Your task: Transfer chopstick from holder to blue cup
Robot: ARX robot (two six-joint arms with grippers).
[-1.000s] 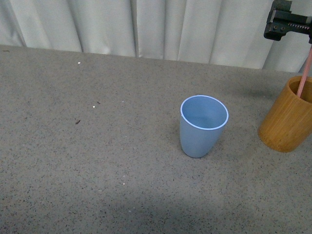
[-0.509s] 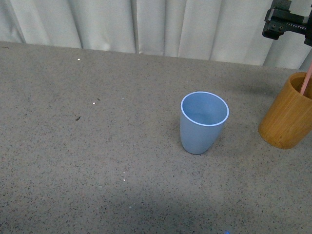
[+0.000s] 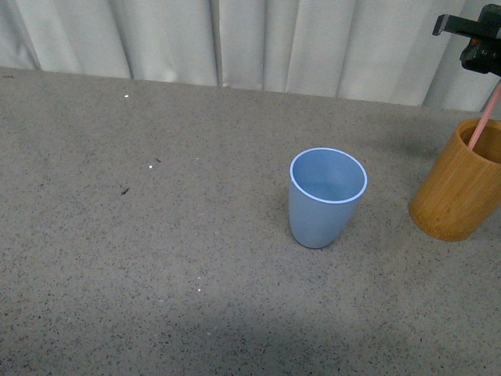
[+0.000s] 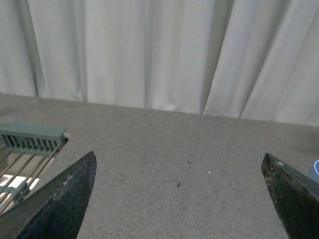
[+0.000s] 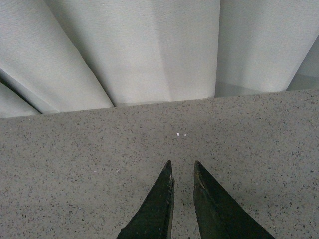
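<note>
- Chopstick [image 3: 484,121] leans in the holder [image 3: 454,196], on the bench [image 3: 156,274] at the robot's right.
- Blue cup [image 3: 325,207] upright, near the holder, not touching.
- Right tool [image 5: 183,163]: fingers almost together, thin gap.
- Left tool [image 4: 178,155]: fingers wide apart.

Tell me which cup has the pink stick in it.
The brown wooden holder at the right edge: the chopstick rises from it. The blue cup, in the middle, is empty.
</note>
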